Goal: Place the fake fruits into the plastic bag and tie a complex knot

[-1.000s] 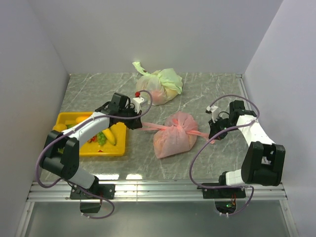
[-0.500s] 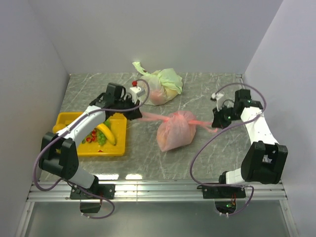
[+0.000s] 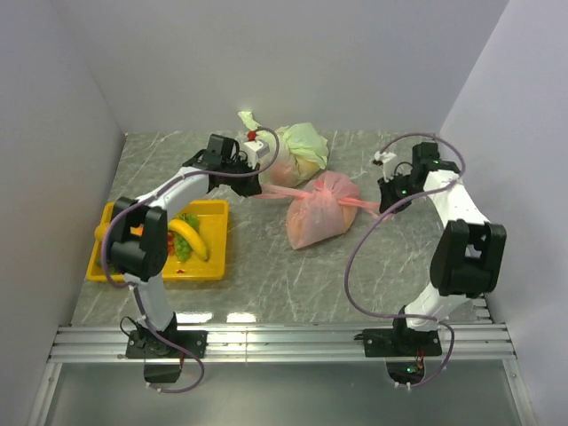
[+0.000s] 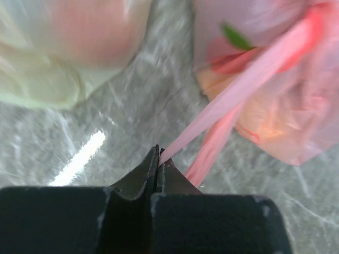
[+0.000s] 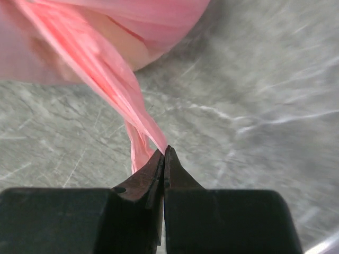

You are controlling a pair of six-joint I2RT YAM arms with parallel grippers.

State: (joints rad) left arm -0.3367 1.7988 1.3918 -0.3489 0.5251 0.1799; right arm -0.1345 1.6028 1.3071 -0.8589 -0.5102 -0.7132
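The pink plastic bag (image 3: 321,209) lies mid-table, bulging with fruit shapes that show through its skin (image 4: 275,106). Its two handles are stretched out sideways. My left gripper (image 3: 253,188) is shut on the left handle (image 4: 233,100), whose end enters the closed jaws at the left gripper's (image 4: 159,156) tip. My right gripper (image 3: 388,201) is shut on the right handle (image 5: 114,95), pinched at the right gripper's (image 5: 165,152) tip. More fake fruits, a banana (image 3: 189,238) and green grapes (image 3: 183,249), lie in the yellow tray.
The yellow tray (image 3: 200,269) sits at the left. A knotted pale green-and-white bag (image 3: 297,151) stands at the back, close behind my left gripper. White walls close in the table on three sides.
Both grippers have moved toward the back of the table, pulling the pink bag along by its handles. The bag now lies nearer the green-and-white bag.
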